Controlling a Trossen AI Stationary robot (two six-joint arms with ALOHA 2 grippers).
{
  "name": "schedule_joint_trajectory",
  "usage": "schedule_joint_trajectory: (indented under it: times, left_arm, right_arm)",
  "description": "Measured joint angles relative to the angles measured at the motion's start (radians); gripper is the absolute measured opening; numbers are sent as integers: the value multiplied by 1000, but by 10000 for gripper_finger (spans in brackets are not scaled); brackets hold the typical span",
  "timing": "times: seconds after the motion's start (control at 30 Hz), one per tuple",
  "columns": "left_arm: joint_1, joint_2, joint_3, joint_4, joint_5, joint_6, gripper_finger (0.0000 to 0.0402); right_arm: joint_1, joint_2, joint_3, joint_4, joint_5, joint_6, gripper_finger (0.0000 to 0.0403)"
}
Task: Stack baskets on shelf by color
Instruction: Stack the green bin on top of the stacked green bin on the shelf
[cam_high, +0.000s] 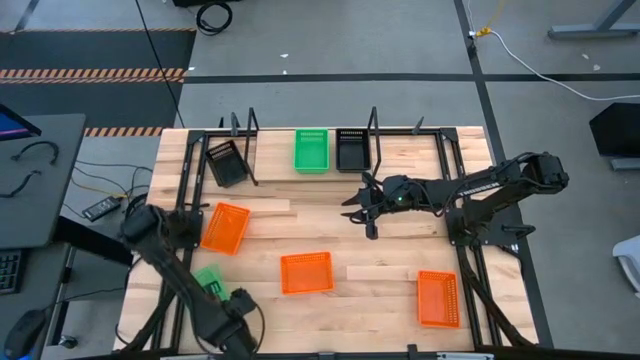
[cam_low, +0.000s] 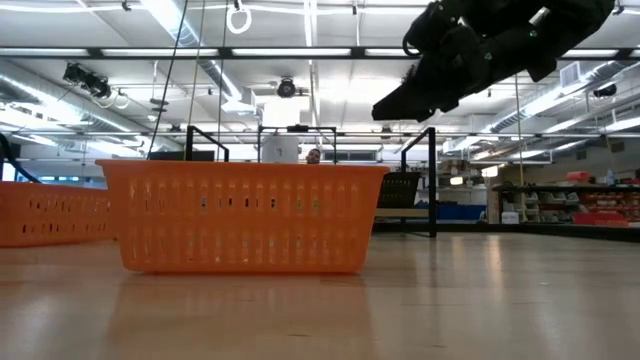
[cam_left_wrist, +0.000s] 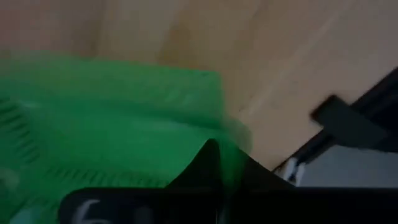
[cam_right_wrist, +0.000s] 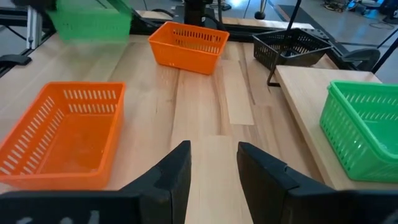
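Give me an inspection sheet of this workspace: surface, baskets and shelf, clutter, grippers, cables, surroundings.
Surface: pale wooden plank table, bare between items.
Job's things: low black metal shelf with pale board carries one green mesh plastic basket and one black mesh basket; another black basket sits tilted at its left end. Three orange mesh baskets lie loose on the table. A second green basket is at the left gripper.
Clutter: nothing seen.
Grippers: left gripper shut on the second green basket, near the table's front left; right gripper open, empty, above the table in front of the shelf.
Cables: black cables on floor; white cable.
Surroundings: desk with keyboard at left.
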Motion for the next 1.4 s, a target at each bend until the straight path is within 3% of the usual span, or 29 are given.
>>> schedule_joint_trajectory:
  times: [0.2,0.43,0.63,0.9,1.2,1.4]
  left_arm:
    - [107,-19,229,-313,-134,106,4]
    - [276,-27,430,-306,-413,430,2]
    - [465,-26,429,-307,-522,816,2]
    - [722,-25,413,-289,-597,1190,1]
    - [947,-25,413,-114,-596,1532,1]
    - [1052,-12,412,4,-516,1676,1]
  right_arm:
    - [0,0,0,-26,0,-4,135]
    - [-8,0,0,-58,8,3,135]
    - [-14,0,0,-141,7,64,135]
    - [-14,0,0,-198,7,138,135]
    - [1,0,0,-199,6,168,135]
    - [1,0,0,-200,7,134,135]
